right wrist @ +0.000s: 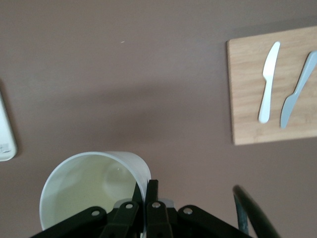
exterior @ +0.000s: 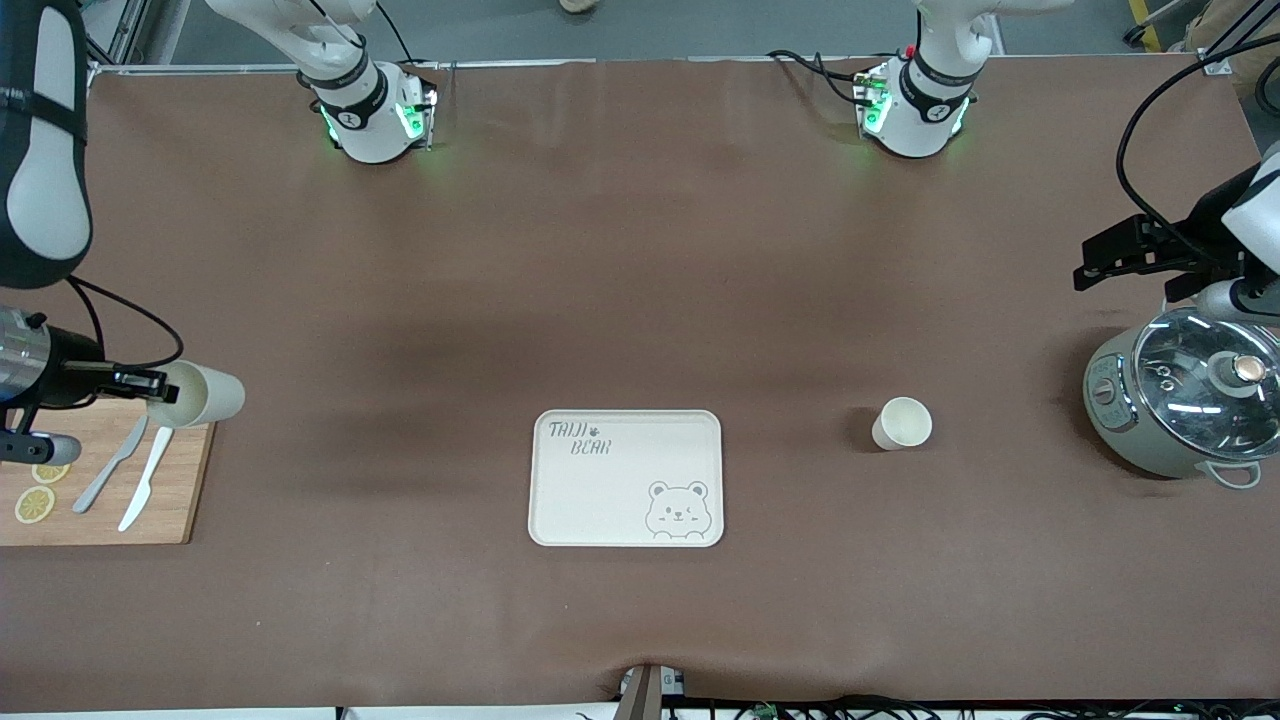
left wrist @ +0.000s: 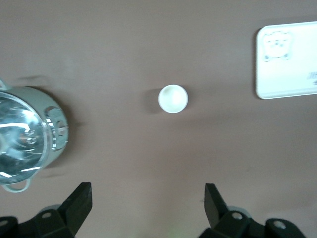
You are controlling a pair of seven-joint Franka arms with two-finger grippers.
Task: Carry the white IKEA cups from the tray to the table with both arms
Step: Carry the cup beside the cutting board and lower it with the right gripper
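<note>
One white cup [exterior: 903,423] stands upright on the brown table between the cream tray [exterior: 600,500] and the grey-green pot [exterior: 1180,400]; it also shows in the left wrist view [left wrist: 173,98]. My left gripper [exterior: 1100,262] hangs open and empty above the table beside the pot, its fingertips [left wrist: 81,196] wide apart and well short of that cup. My right gripper [exterior: 163,386] is shut on the rim of the other white cup [exterior: 208,395], holding it tilted over the corner of the wooden board; the right wrist view shows the cup's cream inside [right wrist: 89,188] and the gripper [right wrist: 146,186] pinching its wall.
A wooden cutting board [exterior: 170,500] at the right arm's end carries a white knife [exterior: 150,480], a grey knife [exterior: 110,470] and lemon slices [exterior: 35,503]. The pot has a glass lid [exterior: 1210,375]. The tray bears a bear drawing.
</note>
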